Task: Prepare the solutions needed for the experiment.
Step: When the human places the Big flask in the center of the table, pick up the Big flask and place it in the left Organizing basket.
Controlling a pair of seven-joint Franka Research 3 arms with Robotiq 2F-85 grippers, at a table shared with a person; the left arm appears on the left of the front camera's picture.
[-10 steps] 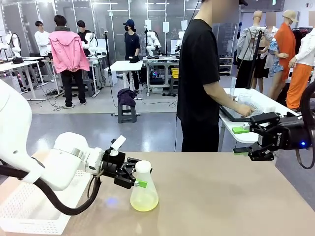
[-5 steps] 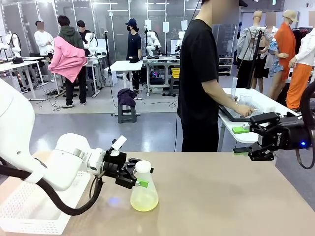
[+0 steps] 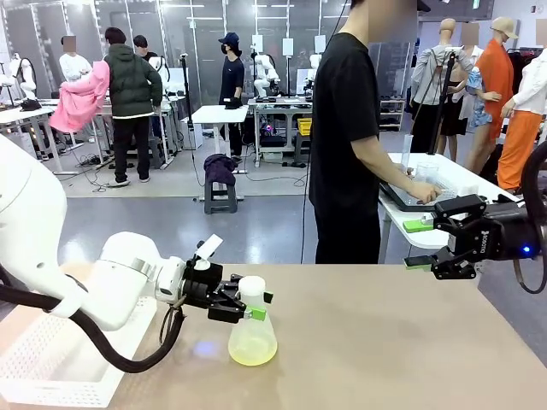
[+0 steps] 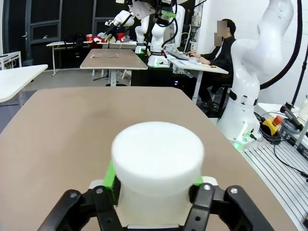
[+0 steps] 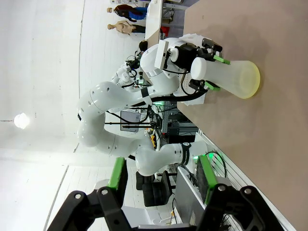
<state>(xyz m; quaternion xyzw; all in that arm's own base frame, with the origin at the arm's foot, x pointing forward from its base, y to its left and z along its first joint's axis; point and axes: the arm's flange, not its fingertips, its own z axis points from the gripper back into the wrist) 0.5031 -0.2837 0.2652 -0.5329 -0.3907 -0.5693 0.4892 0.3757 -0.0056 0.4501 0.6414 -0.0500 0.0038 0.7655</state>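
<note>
At about 7 o'clock on the tan worktop (image 3: 385, 342), standing upright: frosted Erlenmeyer flask (image 3: 252, 329), pale yellow solution (image 3: 252, 348) pooled in its base. Neck pinched from 9 o'clock between green pads (image 4: 109, 175) of left end effector (image 3: 248, 305), white stopper (image 4: 156, 151) just above the fingers. White perforated tray (image 3: 47, 367) off at 8 o'clock. Right end effector (image 3: 419, 244) spread wide, empty, hovering at 3 o'clock, well apart from flask.

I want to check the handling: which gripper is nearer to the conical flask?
The left. The left gripper is closed around the neck of the conical flask, which stands on the table. The right gripper hangs open, far off over the table's far right edge.
</note>
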